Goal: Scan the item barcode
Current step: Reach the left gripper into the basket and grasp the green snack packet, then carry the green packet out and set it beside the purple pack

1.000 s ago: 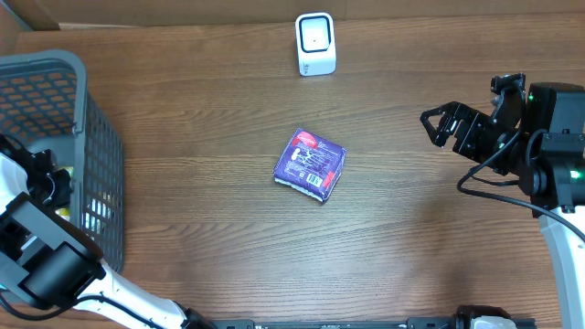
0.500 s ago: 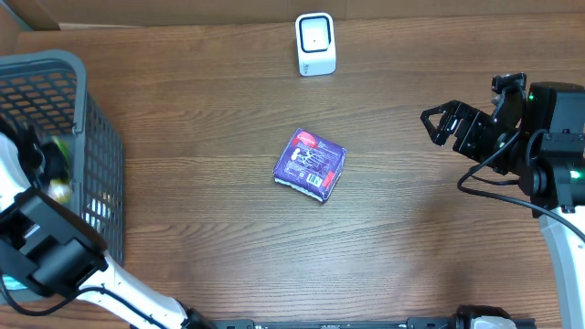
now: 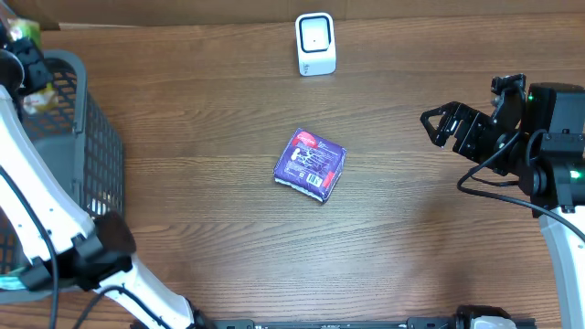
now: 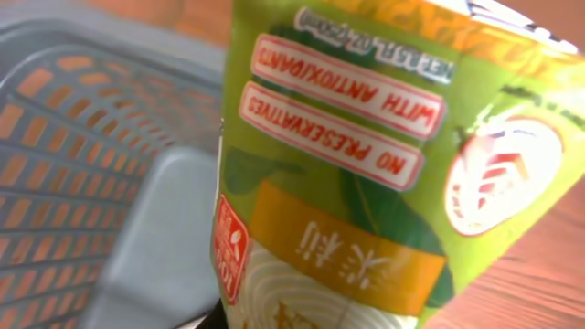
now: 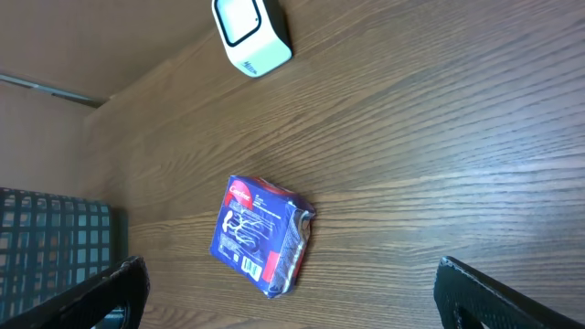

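A green and yellow packet (image 4: 366, 174) with red-framed print fills the left wrist view. My left gripper (image 3: 18, 53) is shut on it and holds it above the grey basket (image 3: 87, 146) at the table's far left corner; its fingers are hidden behind the packet. The white scanner (image 3: 315, 43) stands at the back centre, also in the right wrist view (image 5: 249, 32). A purple packet (image 3: 311, 164) lies mid-table, its barcode showing in the right wrist view (image 5: 260, 233). My right gripper (image 3: 446, 126) hovers open at the right, apart from everything.
The grey mesh basket's wall (image 4: 101, 137) sits just below the lifted packet, and its corner shows at the left edge of the right wrist view (image 5: 46, 238). Bare wooden tabletop (image 3: 210, 228) lies between the basket, the purple packet and the right arm.
My left arm has risen out of the basket toward the far left corner, carrying the green packet up with it. The right arm and the purple packet have not moved.
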